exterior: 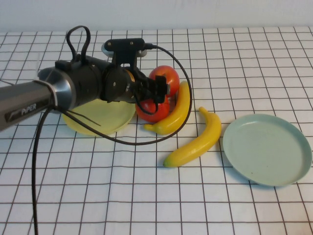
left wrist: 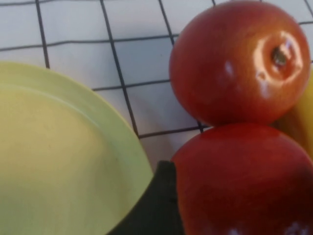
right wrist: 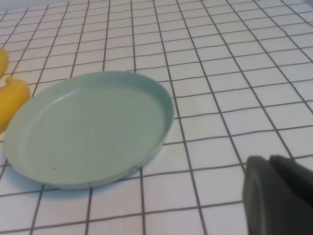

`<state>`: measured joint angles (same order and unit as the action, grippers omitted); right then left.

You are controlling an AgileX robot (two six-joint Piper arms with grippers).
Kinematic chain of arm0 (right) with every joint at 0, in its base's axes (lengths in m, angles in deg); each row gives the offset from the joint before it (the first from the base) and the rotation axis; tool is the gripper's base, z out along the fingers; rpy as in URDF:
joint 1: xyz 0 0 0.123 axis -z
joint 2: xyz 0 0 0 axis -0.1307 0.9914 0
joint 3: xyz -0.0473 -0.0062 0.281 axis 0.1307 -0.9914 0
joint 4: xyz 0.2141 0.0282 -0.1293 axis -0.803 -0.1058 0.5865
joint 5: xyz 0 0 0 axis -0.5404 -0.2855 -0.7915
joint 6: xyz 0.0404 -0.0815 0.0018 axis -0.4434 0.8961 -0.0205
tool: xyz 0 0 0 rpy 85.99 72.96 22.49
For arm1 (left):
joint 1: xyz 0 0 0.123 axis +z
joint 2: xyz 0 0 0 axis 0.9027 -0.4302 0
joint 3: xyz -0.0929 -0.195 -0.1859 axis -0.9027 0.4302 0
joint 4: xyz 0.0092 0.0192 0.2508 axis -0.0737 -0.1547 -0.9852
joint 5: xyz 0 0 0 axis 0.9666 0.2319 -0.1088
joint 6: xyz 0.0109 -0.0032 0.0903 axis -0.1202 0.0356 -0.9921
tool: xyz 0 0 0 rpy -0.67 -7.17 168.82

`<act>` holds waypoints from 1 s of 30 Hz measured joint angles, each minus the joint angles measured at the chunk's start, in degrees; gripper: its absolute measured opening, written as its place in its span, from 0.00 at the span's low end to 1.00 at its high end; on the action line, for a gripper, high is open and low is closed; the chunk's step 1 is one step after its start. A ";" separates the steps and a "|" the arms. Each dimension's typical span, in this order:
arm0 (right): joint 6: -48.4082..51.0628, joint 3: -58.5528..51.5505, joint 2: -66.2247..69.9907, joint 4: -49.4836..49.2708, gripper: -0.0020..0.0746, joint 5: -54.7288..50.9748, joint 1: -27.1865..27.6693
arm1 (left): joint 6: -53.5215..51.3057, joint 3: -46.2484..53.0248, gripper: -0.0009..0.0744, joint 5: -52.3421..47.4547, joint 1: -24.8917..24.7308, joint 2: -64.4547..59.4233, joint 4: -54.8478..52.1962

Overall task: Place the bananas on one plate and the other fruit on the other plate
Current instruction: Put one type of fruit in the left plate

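Two red fruits touch each other beside the yellow plate point(exterior: 100, 120): the far one point(exterior: 168, 76) and the near one point(exterior: 149, 111). My left gripper point(exterior: 159, 94) stands open at the near fruit point(left wrist: 244, 181), which fills the space between its jaws; one dark finger point(left wrist: 156, 205) lies between fruit and yellow plate point(left wrist: 58, 156). One banana point(exterior: 177, 110) leans against the fruits. The other banana point(exterior: 198, 139) lies next to the pale blue-green plate point(exterior: 266, 149). My right gripper point(right wrist: 276, 193) is shut, low over the cloth near that plate point(right wrist: 88, 127), and outside the high view.
A white cloth with a black grid point(exterior: 146, 196) covers the table. The left arm's black cable point(exterior: 122, 141) loops over the cloth in front of the yellow plate. Both plates hold nothing.
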<state>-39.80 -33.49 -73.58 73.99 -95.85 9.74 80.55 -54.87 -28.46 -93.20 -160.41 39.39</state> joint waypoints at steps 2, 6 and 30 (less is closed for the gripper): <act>0.00 0.00 0.00 0.00 0.00 0.00 0.00 | 0.00 0.00 0.90 -0.36 0.00 -0.85 0.76; 0.00 0.00 0.00 0.00 0.00 0.00 0.00 | 0.53 -0.09 0.90 -0.51 0.00 -2.08 1.75; 0.00 0.00 0.00 0.00 0.00 0.00 0.00 | 1.44 -0.62 0.78 -1.31 -0.47 -2.62 0.86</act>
<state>-39.80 -33.49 -73.58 73.99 -95.85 9.74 81.99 -55.50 -29.77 -93.68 -163.03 40.25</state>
